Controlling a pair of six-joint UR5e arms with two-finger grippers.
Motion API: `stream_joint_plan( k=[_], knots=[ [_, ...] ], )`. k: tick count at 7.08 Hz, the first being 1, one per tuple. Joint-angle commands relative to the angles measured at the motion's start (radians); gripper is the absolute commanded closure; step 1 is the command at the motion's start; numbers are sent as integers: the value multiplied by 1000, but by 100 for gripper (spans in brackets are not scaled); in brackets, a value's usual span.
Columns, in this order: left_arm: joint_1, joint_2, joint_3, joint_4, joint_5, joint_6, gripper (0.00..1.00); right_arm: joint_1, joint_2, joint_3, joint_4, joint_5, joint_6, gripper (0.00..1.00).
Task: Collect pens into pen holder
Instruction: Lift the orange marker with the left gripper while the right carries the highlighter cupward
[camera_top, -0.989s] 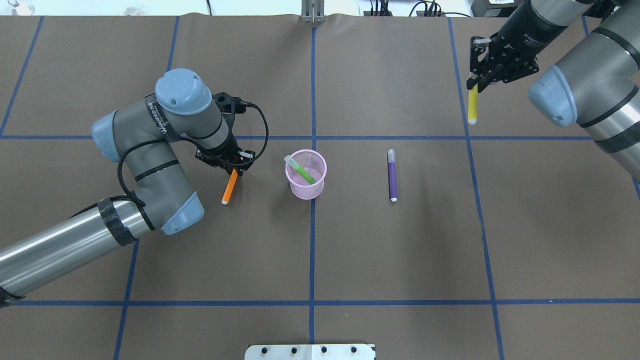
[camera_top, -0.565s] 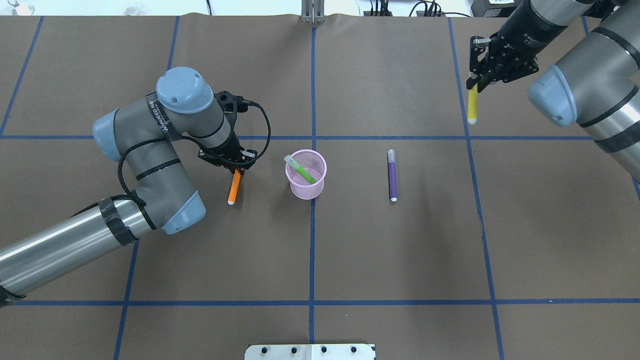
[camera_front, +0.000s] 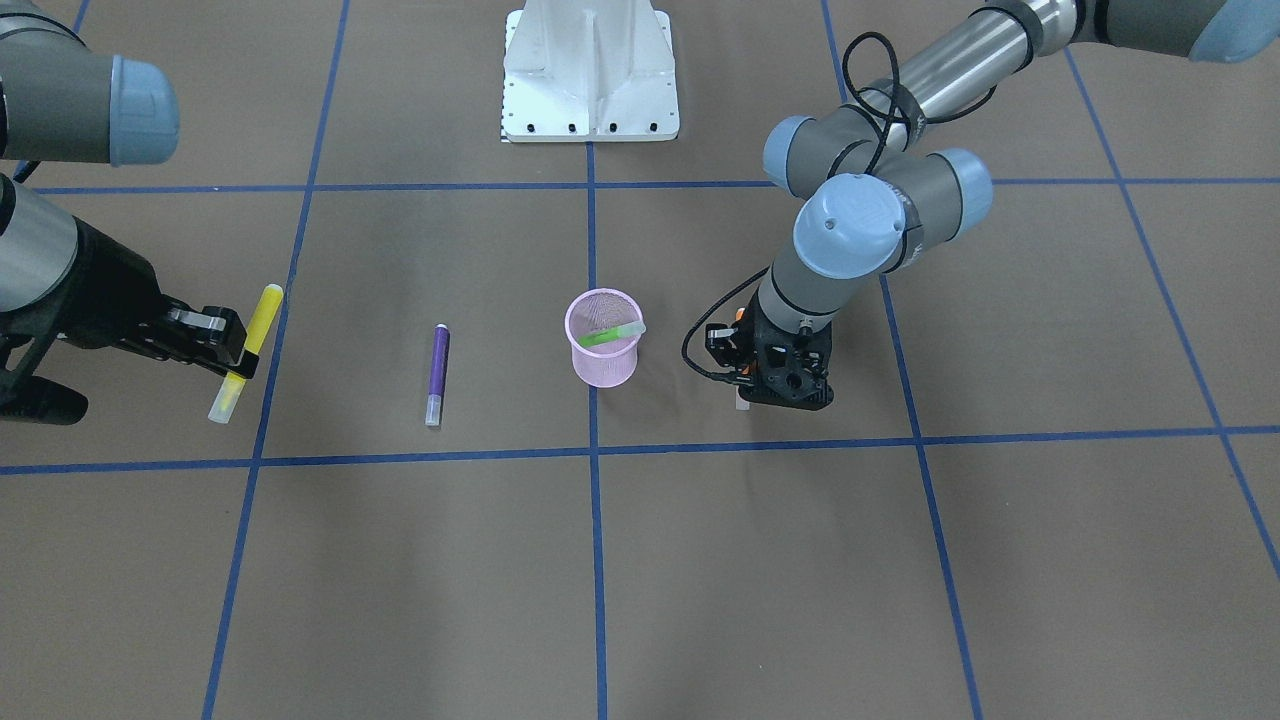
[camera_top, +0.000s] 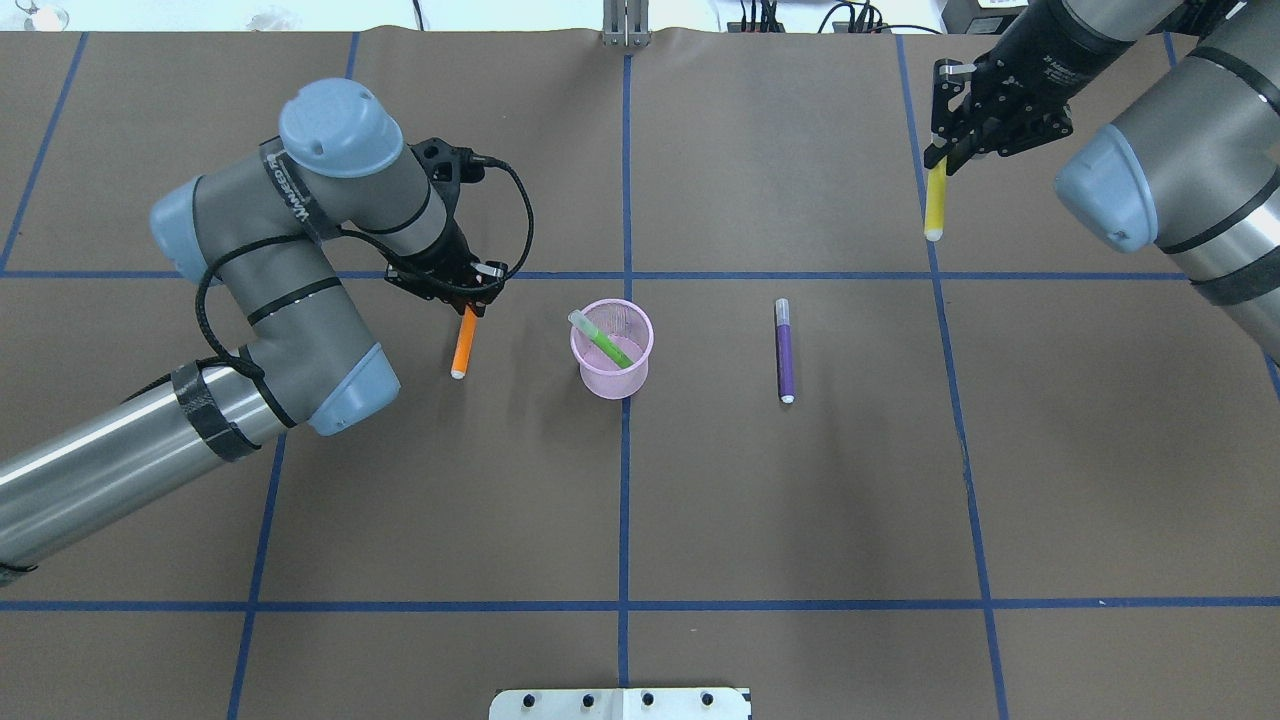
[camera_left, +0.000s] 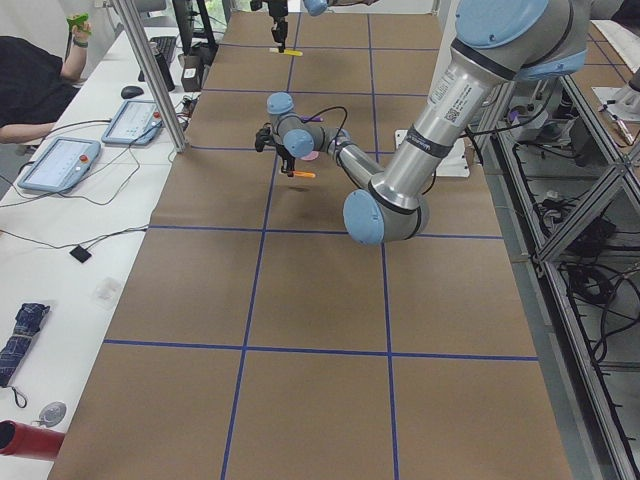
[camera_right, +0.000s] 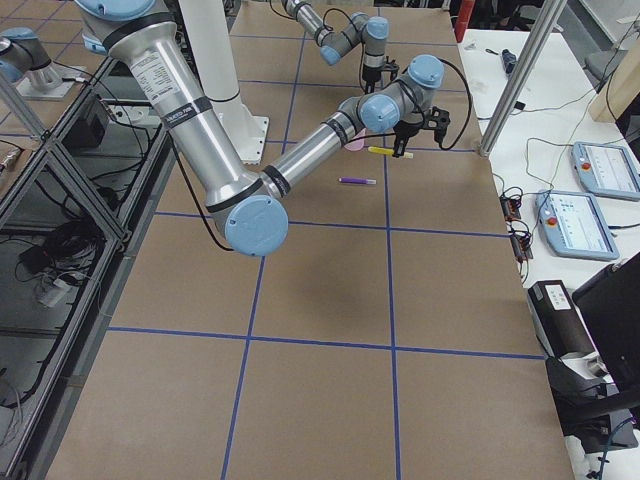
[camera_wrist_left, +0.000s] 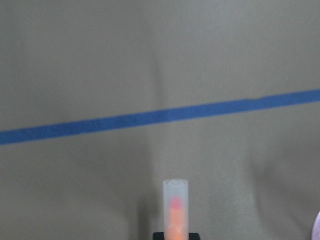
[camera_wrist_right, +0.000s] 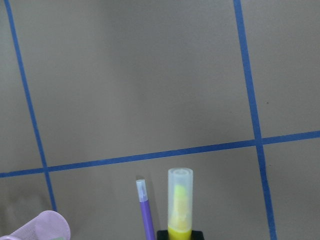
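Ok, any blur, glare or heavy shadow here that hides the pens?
Overhead exterior: even light, sharp, only a faint shadow beside the pen holder. Left wrist-mounted: the orange pen looks slightly soft up close. Right wrist-mounted: yellow pen and purple pen crisp, no glare.

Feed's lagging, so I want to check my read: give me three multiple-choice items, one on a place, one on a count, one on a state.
1. How many pens are in the holder? A none; B one; C three.
2. Where is the purple pen? A in the holder; B held aloft; C flat on the table.
3. The left gripper is: A shut on the orange pen; B open, empty; C shut on the purple pen.
Answers: 1 B, only the green pen leans inside; 2 C, it lies ungripped, apart from the holder; 3 A, the orange pen hangs from it.
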Motion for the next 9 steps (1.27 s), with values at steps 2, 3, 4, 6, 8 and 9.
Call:
stream_joint_plan(
  k=[2, 3, 4, 6, 8, 9],
  knots=[
    [-110, 0, -36, -11, -74, 2, 100, -149, 119, 19, 91, -231, 222, 100],
    [-126, 0, -41, -13, -79, 1, 100, -215, 119, 17, 184, -355, 311, 100],
    [-136, -3, -59, -16, -79, -10, 100, -290, 128, 17, 222, -490, 365, 100],
    [-153, 5, -98, -14, -79, -12, 100, -451, 168, 13, 222, -736, 398, 100],
    [-162, 12, -102, -14, -79, -9, 100, -557, 199, 5, 222, -914, 410, 100],
    [-175, 18, -107, -14, -80, -7, 100, -607, 197, 2, 222, -986, 409, 100]
  ],
)
